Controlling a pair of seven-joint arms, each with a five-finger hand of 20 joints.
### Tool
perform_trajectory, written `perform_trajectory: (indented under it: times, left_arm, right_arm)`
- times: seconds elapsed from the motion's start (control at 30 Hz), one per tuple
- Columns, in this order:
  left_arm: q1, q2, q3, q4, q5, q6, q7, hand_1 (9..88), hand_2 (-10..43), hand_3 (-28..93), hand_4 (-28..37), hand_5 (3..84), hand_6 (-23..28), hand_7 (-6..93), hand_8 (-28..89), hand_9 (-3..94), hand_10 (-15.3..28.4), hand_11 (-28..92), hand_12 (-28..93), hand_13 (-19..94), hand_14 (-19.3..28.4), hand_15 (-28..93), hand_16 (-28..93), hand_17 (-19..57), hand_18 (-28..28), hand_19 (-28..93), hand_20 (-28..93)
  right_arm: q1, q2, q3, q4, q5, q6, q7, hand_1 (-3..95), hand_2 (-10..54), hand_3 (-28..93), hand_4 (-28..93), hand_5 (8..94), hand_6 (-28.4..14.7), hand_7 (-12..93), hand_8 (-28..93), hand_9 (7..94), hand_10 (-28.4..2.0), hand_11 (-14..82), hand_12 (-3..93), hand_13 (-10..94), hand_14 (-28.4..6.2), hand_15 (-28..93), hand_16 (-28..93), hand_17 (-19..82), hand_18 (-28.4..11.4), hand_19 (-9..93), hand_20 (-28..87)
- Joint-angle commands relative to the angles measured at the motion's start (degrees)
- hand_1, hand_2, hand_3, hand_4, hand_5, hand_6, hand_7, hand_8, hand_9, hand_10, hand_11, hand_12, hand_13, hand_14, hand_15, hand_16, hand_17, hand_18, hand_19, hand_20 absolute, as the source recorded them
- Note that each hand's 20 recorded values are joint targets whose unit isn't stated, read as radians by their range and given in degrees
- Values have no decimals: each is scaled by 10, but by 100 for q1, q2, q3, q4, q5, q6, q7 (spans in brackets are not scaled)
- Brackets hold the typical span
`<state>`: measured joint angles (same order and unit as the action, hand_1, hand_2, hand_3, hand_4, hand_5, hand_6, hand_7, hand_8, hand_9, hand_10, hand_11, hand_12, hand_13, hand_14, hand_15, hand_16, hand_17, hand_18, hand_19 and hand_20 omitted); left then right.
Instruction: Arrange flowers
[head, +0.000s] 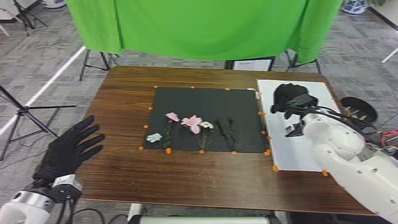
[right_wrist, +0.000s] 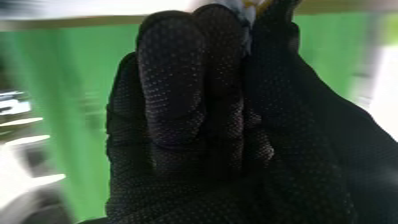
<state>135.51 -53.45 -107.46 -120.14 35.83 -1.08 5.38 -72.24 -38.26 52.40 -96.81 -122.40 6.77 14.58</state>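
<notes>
Right hand (right_wrist: 191, 170) has its fingers together against the thumb, apparently pinching a pale bit (right_wrist: 248, 14) over the white board (head: 291, 155); we're likely picking up, so carry it to the black mat, then release; flowers (head: 192, 122) lie on the black mat (head: 200, 100).

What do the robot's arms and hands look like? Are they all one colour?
No! The left arm and right arm are white and rounded, with dark cables near the wrists. The left hand and right hand wear black gloves; the right one has tiny pale dots.
</notes>
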Motion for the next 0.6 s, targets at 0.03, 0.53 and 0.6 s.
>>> perform_trajectory:
  times: [0.03, 0.53, 0.6]
  left_arm:
    - [-55, 21, 56, 16, -9, -43, -63, 235, -12, 705, -283, 242, 35, 165, -102, 210, 107, 143, 175, 152, 152, 270, 9, -118, 187, 332, 90]
    - [-78, 39, 95, 34, -15, -52, -93, 236, -11, 704, -283, 242, 35, 163, -102, 210, 107, 143, 174, 152, 152, 271, 9, -118, 187, 332, 90]
    - [-99, 42, 106, 39, -14, -49, -97, 236, -11, 705, -283, 242, 35, 163, -102, 210, 107, 143, 174, 152, 152, 270, 8, -118, 187, 331, 90]
  right_arm:
    - [449, -752, -781, -448, -343, -102, -576, 462, -95, 852, -283, 717, 37, 455, -23, 903, -46, 185, 408, 843, -18, 454, 301, 255, -144, 678, 350]
    - [1203, -1234, -1629, 543, -1117, 312, -401, 458, -95, 850, -283, 711, 41, 460, -27, 897, -43, 180, 414, 834, -18, 453, 318, 253, -147, 680, 360]
    - [1229, -1251, -1658, 629, -1208, 339, -337, 458, -95, 850, -283, 710, 41, 460, -29, 896, -43, 179, 416, 831, -17, 456, 322, 252, -147, 680, 361]
